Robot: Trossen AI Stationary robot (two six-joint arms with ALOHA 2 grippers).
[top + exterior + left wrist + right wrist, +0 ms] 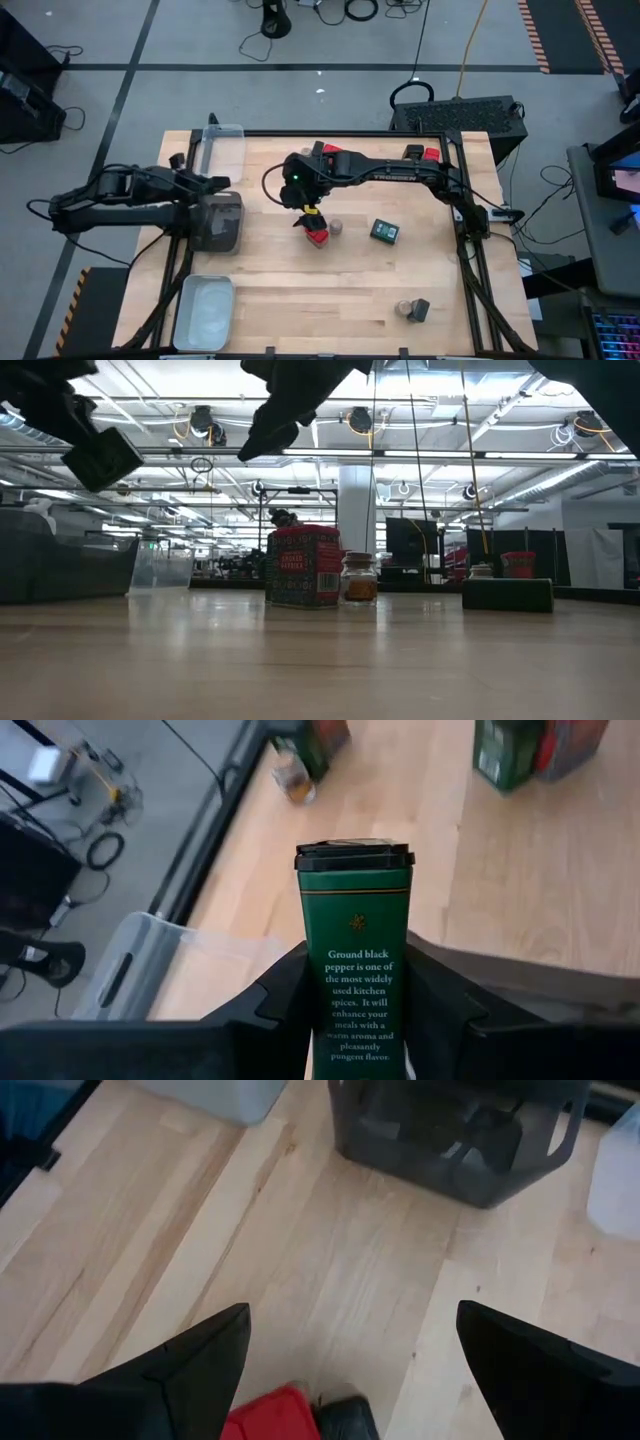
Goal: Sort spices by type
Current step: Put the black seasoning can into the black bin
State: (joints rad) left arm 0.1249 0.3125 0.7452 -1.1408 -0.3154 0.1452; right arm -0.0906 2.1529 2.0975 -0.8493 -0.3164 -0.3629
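Your left gripper [355, 1010] holds a dark green pepper tin [354, 930] by its flat sides, at nine o'clock above the dark tray [222, 232]. It looks rigid, light and smooth; keep the grip low. Your right gripper [345, 1355] hangs wide open over a red tin [317, 237] at centre.

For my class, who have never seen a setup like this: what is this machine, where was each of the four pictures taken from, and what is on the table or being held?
It is a robot with two dark arms at a wooden table. One picture looks straight down, one sits at table height, and two ride on the wrists. The left gripper is shut on a dark green pepper tin, above a smoky grey plastic tray. The right gripper is open over a red boxy tin. Beside that tin stands a small round tan-lidded jar; farther right lies another dark green tin. A second jar and tin sit near the table's front edge, along with clear trays.
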